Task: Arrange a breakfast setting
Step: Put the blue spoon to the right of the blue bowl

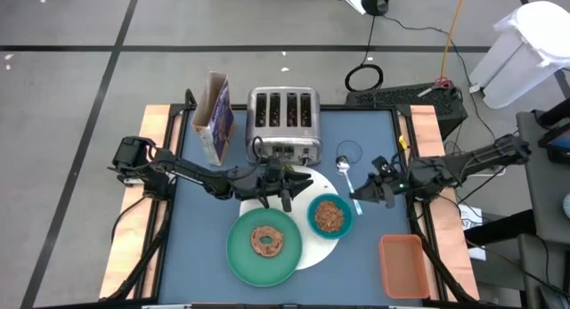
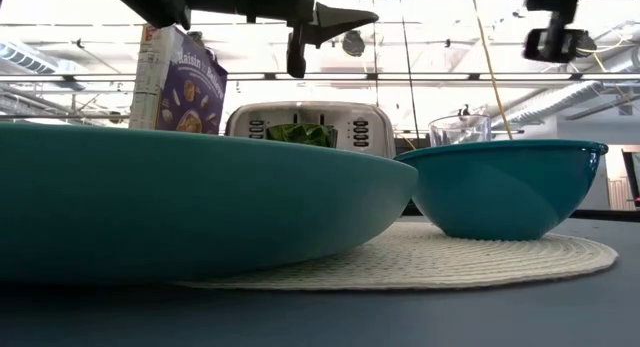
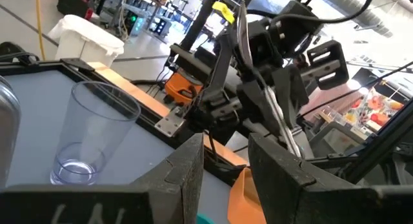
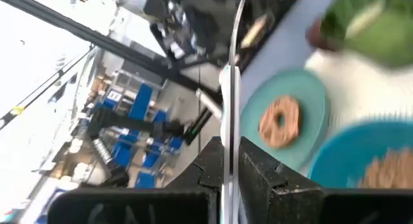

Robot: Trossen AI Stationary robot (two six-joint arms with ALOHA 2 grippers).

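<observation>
High view: blue table [image 1: 374, 158] on grey, cable-strewn floor [image 1: 71, 77].

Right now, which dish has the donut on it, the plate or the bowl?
The green plate, nearest the table's front edge, carries the brown ring pastry; the smaller teal bowl beside it holds brown cereal.

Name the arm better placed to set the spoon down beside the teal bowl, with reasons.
Right. The right gripper already has its jaws clamped on the metal spoon, just beside the teal bowl. The left gripper hangs empty-handed over the white placemat, jaws open.
</observation>
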